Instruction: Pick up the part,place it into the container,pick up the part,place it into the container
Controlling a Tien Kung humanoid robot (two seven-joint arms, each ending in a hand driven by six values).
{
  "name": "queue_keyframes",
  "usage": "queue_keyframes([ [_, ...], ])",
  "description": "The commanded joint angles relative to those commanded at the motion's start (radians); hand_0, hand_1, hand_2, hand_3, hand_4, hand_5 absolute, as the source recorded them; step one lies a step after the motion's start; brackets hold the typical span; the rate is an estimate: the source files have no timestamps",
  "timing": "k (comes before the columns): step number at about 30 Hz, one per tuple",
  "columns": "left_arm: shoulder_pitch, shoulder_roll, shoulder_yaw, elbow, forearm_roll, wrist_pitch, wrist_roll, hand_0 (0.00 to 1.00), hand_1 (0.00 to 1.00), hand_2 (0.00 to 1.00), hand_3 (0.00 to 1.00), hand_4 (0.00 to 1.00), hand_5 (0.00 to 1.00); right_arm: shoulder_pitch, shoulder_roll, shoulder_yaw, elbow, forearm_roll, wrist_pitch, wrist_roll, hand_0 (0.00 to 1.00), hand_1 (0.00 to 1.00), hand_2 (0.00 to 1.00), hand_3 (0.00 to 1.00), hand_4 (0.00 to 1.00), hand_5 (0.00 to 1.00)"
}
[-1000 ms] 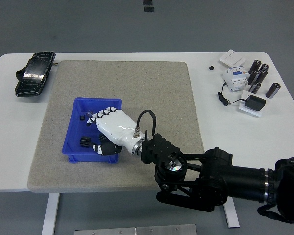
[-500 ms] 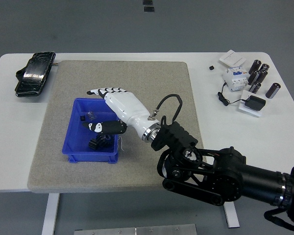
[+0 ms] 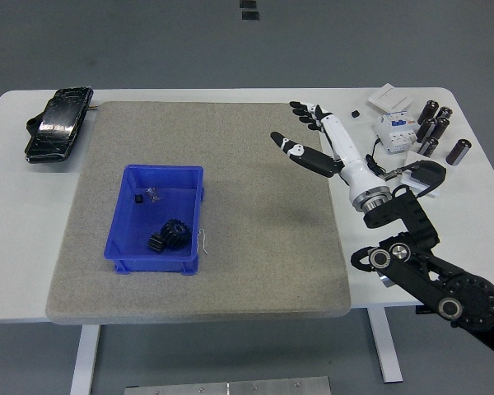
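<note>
2 black gear parts [image 3: 166, 235] lie in the blue container [image 3: 123, 245] on the grey mat [image 3: 255, 214]. The right hand [image 3: 319, 141], fingers spread and holding nothing, hovers well to their right over the mat's far right edge, nearer the dark cylinders [image 3: 438, 130].

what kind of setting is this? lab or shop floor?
Probably a robotics lab or test bench, not a production line: a white table on a plain grey floor, a grey mat as work area, a blue bin with small black parts, and loose electrical components at the far right.
</note>
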Motion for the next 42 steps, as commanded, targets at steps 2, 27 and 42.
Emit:
queue_keyframes([
  [2,0.002,-0.001,0.035,0.008,-0.036,-0.004,-0.024,0.681,0.636,0.603,0.584,0.619,0.294,-0.045,-0.007,0.057,0.007,0.059,0.005,0.039,0.776,0.792,0.786,0.767,0.858,0.589],
  [27,-0.046,0.021,0.130,0.027,-0.120,-0.032,-0.067,0.681,0.638,0.604,0.584,0.621,0.284,-0.204,-0.009,0.360,-0.001,0.384,0.032,0.175,0.744,0.744,0.746,0.723,0.868,0.609],
  [42,-0.067,0.041,0.148,0.028,-0.115,-0.039,-0.071,0.682,0.638,0.606,0.585,0.627,0.277,-0.213,0.000,0.375,-0.007,0.335,0.024,0.182,0.737,0.739,0.739,0.713,0.867,0.634],
])
